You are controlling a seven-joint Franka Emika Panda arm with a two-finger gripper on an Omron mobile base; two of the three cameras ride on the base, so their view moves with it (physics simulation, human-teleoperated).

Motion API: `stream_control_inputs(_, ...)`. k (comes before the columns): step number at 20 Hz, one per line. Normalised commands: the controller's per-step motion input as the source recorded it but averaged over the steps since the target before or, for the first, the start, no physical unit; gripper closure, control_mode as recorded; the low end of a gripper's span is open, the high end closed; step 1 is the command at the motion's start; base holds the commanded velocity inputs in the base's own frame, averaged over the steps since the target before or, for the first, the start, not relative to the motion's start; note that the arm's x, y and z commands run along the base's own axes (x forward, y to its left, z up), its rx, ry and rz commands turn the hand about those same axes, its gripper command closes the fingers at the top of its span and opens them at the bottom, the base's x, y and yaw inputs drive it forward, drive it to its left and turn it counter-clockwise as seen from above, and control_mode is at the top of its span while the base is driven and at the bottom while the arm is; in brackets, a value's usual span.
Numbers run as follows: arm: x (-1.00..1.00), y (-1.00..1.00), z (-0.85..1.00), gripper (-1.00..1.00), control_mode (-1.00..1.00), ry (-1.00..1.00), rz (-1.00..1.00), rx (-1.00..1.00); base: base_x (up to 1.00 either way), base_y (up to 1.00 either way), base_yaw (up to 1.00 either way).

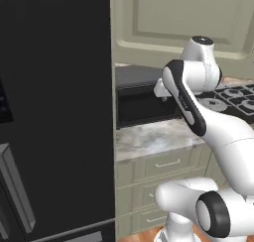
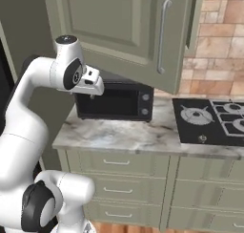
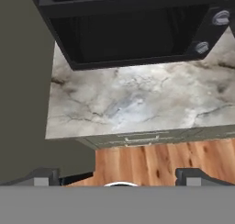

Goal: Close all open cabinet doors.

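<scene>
An open cabinet door (image 2: pixel 119 26), sage green with a recessed panel and a long silver bar handle (image 2: pixel 162 36), hangs swung out above the microwave. The left base view shows the same door (image 1: pixel 178 18) across the top. My gripper (image 2: pixel 93 94) hangs below the door's lower left corner, in front of the microwave, and points down at the counter. From the left base it appears as the gripper (image 1: pixel 162 96) beside the bent arm. In the hand view the gripper (image 3: pixel 121 177) is open, its two fingertips (image 3: pixel 46 175) far apart with nothing between them.
A black microwave (image 2: pixel 114 100) stands on the marble counter (image 2: pixel 119 134). A black cooktop (image 2: pixel 214 120) lies to the right before a brick wall (image 2: pixel 219 50). A tall dark fridge (image 1: pixel 54 112) fills the left. Drawers (image 2: pixel 114 163) sit below the counter, over a wood floor (image 3: pixel 151 161).
</scene>
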Motion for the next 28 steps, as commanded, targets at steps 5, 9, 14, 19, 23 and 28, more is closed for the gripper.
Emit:
stream_control_inputs(5, 0.0, 0.0, 0.0, -1.0, 1.0, 0.0, 0.0, 0.0, 0.37, -0.25, 0.17)
stream_control_inputs(9, 0.0, 0.0, 0.0, -1.0, 1.0, 0.0, 0.0, 0.0, 0.42, -0.29, 0.16)
stream_control_inputs(14, 0.0, 0.0, 0.0, -1.0, 1.0, 0.0, 0.0, 0.0, 0.37, -0.32, 0.15)
stream_control_inputs(19, 0.0, 0.0, 0.0, -1.0, 1.0, 0.0, 0.0, 0.0, 0.31, -0.31, 0.15)
stream_control_inputs(23, 0.0, 0.0, 0.0, -1.0, 1.0, 0.0, 0.0, 0.0, 0.29, -0.3, 0.15)
stream_control_inputs(28, 0.0, 0.0, 0.0, -1.0, 1.0, 0.0, 0.0, 0.0, 0.33, -0.1, 0.11)
